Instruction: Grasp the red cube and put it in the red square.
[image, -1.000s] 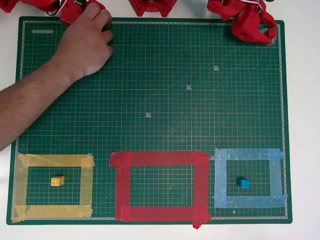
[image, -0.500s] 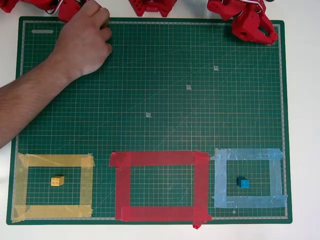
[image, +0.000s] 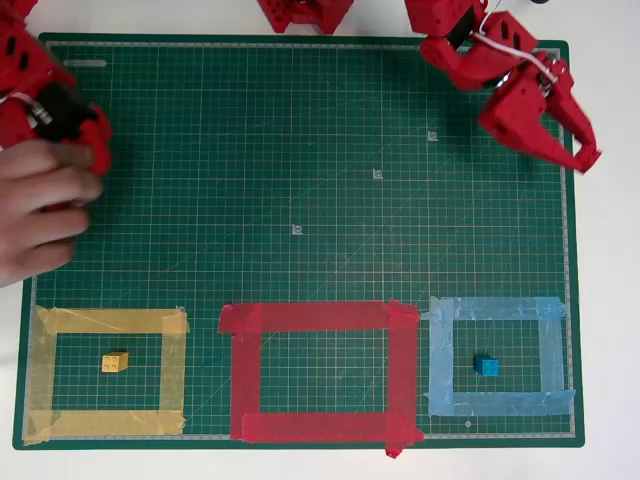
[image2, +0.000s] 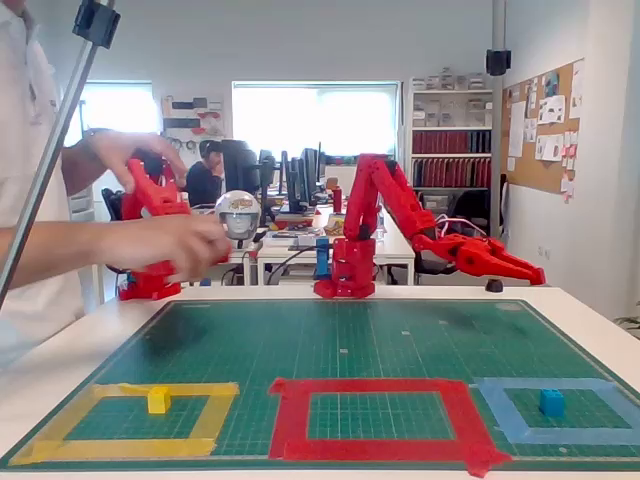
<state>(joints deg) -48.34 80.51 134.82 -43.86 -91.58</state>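
An office room with desks, monitors and bookshelves lies behind the white table in the fixed view; on the table lies a green cutting mat with a printed grid. Along the near edge of the mat there are three tape outlines in a row; the red square is the middle one and the largest, and the green field inside it is bare. In the overhead view the yellow tape outline is at its left, with a yellow studded block inside; the light blue tape outline is at its right, with a small blue cube inside.

The red arm stands at the far edge of the mat; it reaches to the far right corner, where the gripper hangs above the mat, pointing toward the right edge, well apart from all three outlines. In the fixed view the gripper is held low and nearly level; it is blurred, so I cannot make out whether anything is between its fingers.

A person's hand is at the left edge of the mat.
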